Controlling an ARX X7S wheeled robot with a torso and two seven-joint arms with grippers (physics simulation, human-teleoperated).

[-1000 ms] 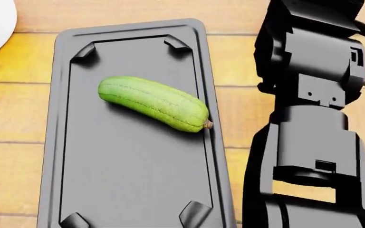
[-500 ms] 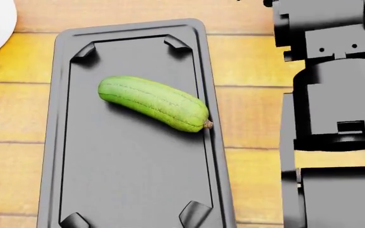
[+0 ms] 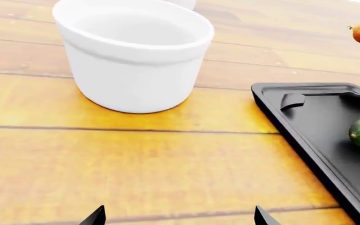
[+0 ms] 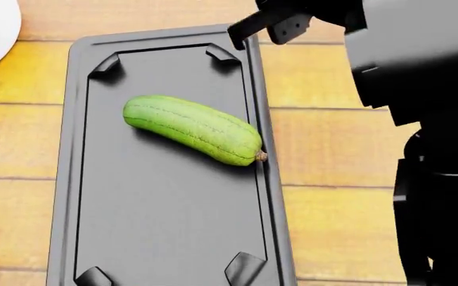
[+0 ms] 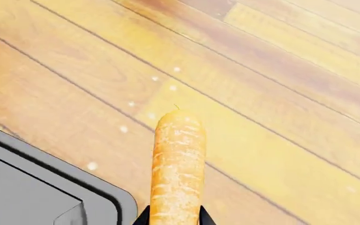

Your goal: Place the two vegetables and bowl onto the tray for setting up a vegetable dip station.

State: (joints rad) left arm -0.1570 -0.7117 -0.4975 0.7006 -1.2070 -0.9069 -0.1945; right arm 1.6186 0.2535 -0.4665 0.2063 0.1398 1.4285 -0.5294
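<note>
The right arm has swung from beside the tray (image 4: pixel 62 179) to over its far corner. The right gripper (image 5: pixel 174 216) pinches the carrot (image 5: pixel 177 164), still above wood just beyond that corner. The cucumber (image 4: pixel 193 128) lies in the tray. The bowl (image 3: pixel 133 51) waits near the tray, before the spread left gripper (image 3: pixel 176 216).

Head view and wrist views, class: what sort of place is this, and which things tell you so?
Probably a kitchen or dining table, simulated: a wooden plank surface holds a black tray with a cucumber, a white bowl, and a carrot in the right gripper.
</note>
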